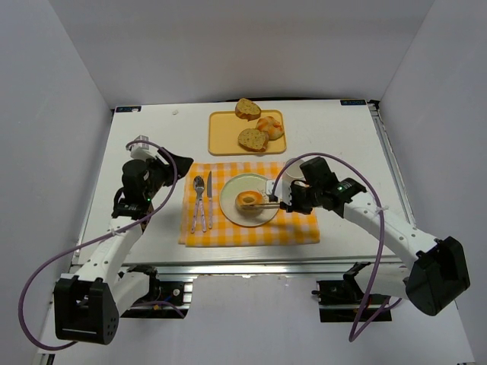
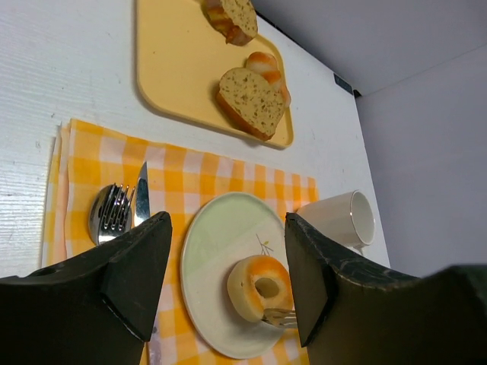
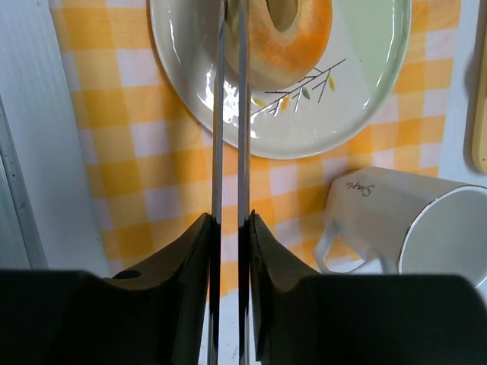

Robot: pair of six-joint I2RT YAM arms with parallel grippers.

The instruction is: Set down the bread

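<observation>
Black fingers of the right gripper (image 3: 228, 220) fill the bottom of the right wrist view, pinched onto thin metal tongs (image 3: 228, 114). The two blades of the tongs run side by side, nearly touching, straight up to the small golden-brown ring of bread (image 3: 293, 38).

Just right of them, a white ceramic mug (image 3: 380, 220) carries cursive lettering near its base that reads roughly "Simple". It stands upright, with its mouth facing up. The round pale green plate (image 3: 365, 99) bears a small drawn sprig with leaves and no writing.

The bread lies flat at about the middle of this plate. It is darker orange-brown on top and paler round its sides, and its centre hole faces up. Being round, it has no long axis. The tong tips reach under it from the right.

The plate sits on a yellow-and-white checked cloth (image 3: 129, 152) spread over the white table (image 1: 152, 137). On the cloth, left of the plate, a metal fork (image 2: 116, 209) lies over a spoon (image 2: 99, 220) beside a knife (image 2: 141, 198).

Behind the cloth, a yellow rectangular tray (image 1: 221, 137) holds two brown-crusted bread slices (image 1: 253, 139) and a pale knotted roll (image 1: 270, 125).

The left gripper (image 2: 228, 228) hangs left of the cloth with its jaws spread wide and nothing between them.
</observation>
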